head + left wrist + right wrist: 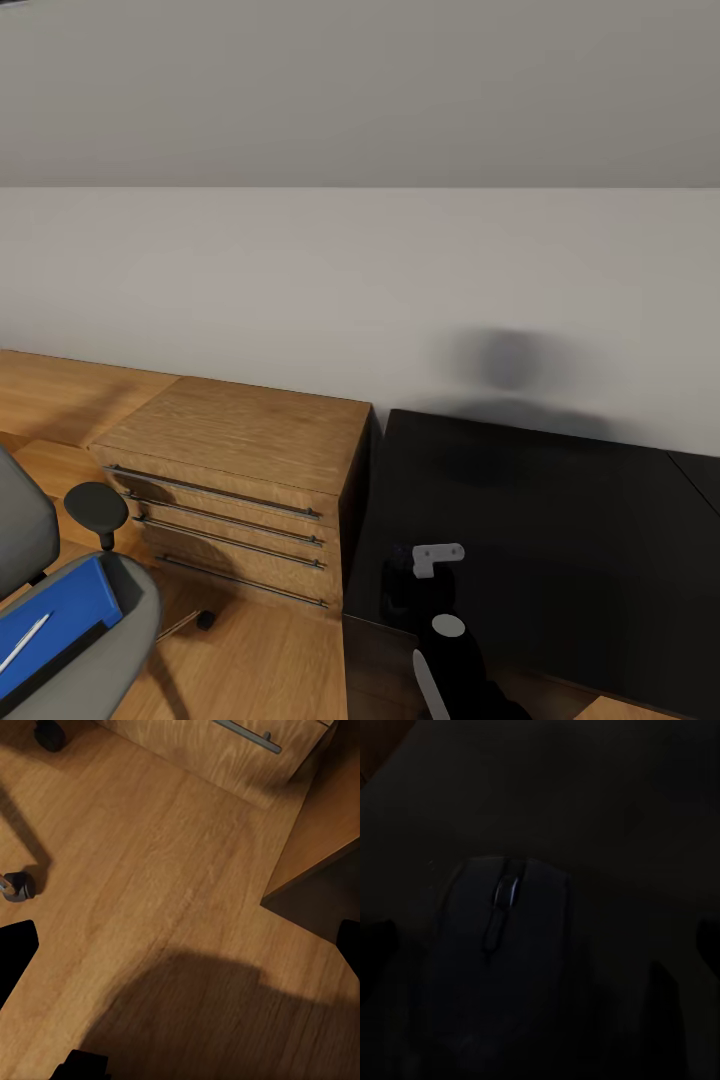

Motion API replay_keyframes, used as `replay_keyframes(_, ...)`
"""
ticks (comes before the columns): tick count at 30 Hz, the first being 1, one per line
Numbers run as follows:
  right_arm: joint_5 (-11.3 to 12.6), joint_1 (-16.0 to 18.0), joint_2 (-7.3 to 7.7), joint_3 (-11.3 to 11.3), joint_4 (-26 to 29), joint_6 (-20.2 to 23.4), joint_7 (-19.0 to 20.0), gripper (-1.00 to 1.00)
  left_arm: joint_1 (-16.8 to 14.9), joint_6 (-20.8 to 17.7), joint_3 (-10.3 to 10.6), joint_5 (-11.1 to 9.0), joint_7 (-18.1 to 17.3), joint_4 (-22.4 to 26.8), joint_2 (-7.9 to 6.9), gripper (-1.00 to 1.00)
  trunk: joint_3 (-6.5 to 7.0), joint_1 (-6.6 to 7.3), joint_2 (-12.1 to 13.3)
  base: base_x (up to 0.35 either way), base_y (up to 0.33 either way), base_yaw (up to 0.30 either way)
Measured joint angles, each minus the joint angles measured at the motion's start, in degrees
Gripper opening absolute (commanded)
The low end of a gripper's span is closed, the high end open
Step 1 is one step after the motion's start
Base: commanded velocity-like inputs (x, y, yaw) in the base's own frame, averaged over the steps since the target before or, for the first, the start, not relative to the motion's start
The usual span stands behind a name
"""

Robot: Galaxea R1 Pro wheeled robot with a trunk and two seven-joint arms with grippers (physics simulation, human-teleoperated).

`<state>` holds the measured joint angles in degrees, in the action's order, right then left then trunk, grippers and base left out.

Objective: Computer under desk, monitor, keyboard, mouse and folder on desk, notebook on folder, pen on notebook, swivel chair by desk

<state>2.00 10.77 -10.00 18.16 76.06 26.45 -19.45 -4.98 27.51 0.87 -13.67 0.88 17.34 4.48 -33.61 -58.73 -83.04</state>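
Observation:
A dark computer mouse lies on the black desk, seen dimly in the right wrist view. My right gripper hangs over it, open, with its dark fingers far apart at the frame's sides. My right arm reaches over the desk's near left corner. The grey swivel chair stands at the lower left and carries a flat blue folder with a white pen on top. My left gripper is open above the wooden floor, holding nothing. Monitor, keyboard, computer and notebook are out of view.
A wooden chest of drawers with metal bar handles stands against the wall, left of the desk. The chair's armrest is raised beside the seat and its casters are on the wooden floor. A plain wall runs behind everything.

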Motion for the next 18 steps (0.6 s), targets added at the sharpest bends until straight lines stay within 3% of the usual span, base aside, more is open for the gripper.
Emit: replay_keyframes(18, 0.0, 0.0, 0.00, 0.0, 0.1, 0.0, 0.0, 1.00, 0.0, 1.4, 0.0, 0.0, 0.0, 0.0, 0.00, 1.00, 3.05, 3.73, 6.8, 0.000, 0.000, 0.000)
